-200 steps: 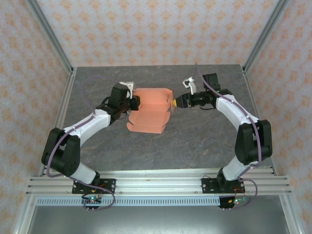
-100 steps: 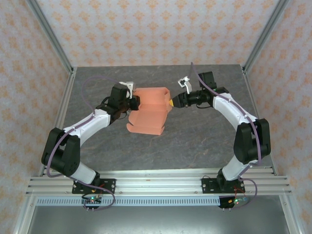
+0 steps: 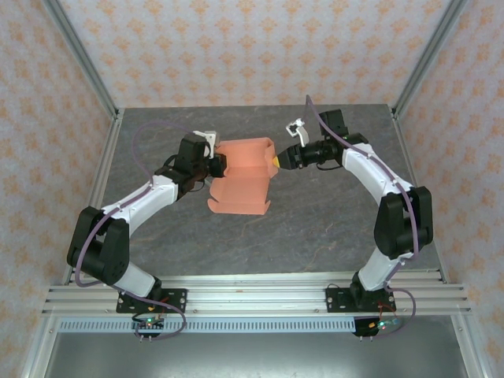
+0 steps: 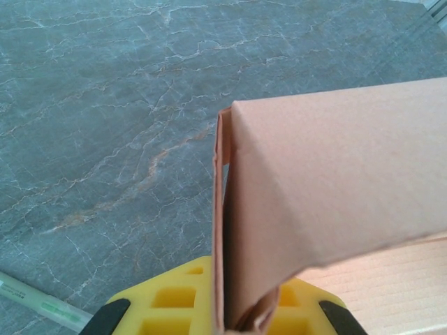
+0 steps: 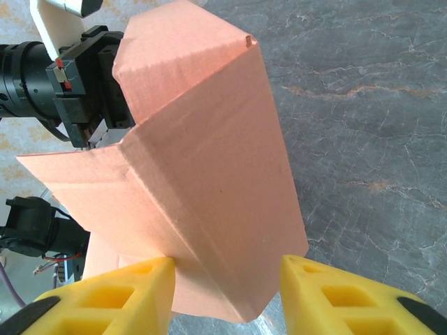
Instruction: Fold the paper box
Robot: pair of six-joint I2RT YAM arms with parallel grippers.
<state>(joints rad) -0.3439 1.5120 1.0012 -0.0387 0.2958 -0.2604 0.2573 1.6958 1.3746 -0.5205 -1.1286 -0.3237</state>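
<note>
The paper box [image 3: 242, 179] is a salmon-orange, partly folded sheet in the middle of the table, its far part raised. My left gripper [image 3: 218, 164] holds its left edge. In the left wrist view the yellow fingers [image 4: 167, 300] are shut on a thin double layer of the paper box [image 4: 335, 181]. My right gripper [image 3: 276, 160] is at the box's right edge. In the right wrist view the right gripper [image 5: 227, 279] stands open around a folded flap of the paper box [image 5: 209, 160]. Its left finger [image 5: 150, 279] touches the crease and the other finger stands apart from the paper.
The grey marbled table [image 3: 331, 220] has free room on the right and toward the near side. Patterned walls and slanted metal posts [image 3: 83, 67] enclose it. An aluminium rail [image 3: 252, 295] carries both arm bases at the near edge.
My right gripper has moved left and slightly away, onto the box's right flap, with its jaws narrowing. The box's lower edge shifted a little. The left arm stayed put.
</note>
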